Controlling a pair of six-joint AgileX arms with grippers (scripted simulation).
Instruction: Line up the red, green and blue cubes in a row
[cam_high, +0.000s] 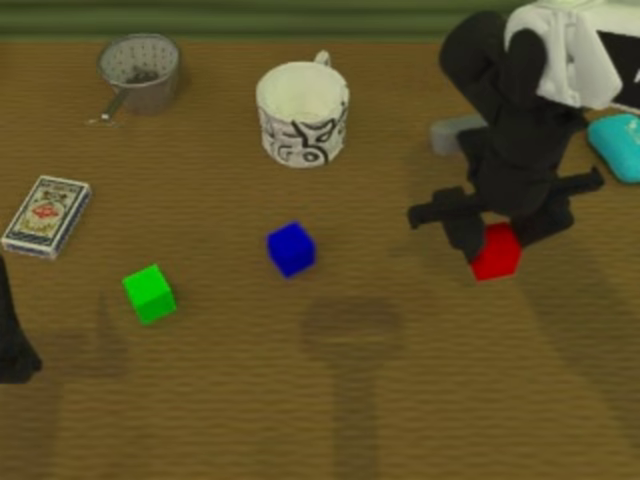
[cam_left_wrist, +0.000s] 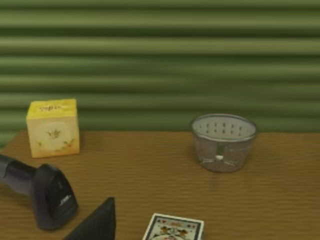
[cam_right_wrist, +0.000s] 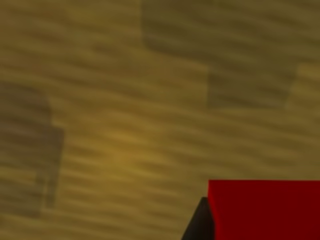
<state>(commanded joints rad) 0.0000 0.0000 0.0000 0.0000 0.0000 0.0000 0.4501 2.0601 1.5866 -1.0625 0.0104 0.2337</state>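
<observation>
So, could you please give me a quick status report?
Right hand down at small bright red cube. Left arm parked, table's left edge. Green cube, blue cube untouched.

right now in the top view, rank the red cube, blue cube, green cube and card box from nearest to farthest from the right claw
1. Red cube, at the right claw, right side.
2. Blue cube, table middle.
3. Green cube, left of middle.
4. Card box, far left edge.

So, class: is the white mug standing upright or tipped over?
Upright. In the top view the mug stands near the table's back edge with its open mouth facing up, so you can see its pale inside; the handle sticks out sideways.
</observation>
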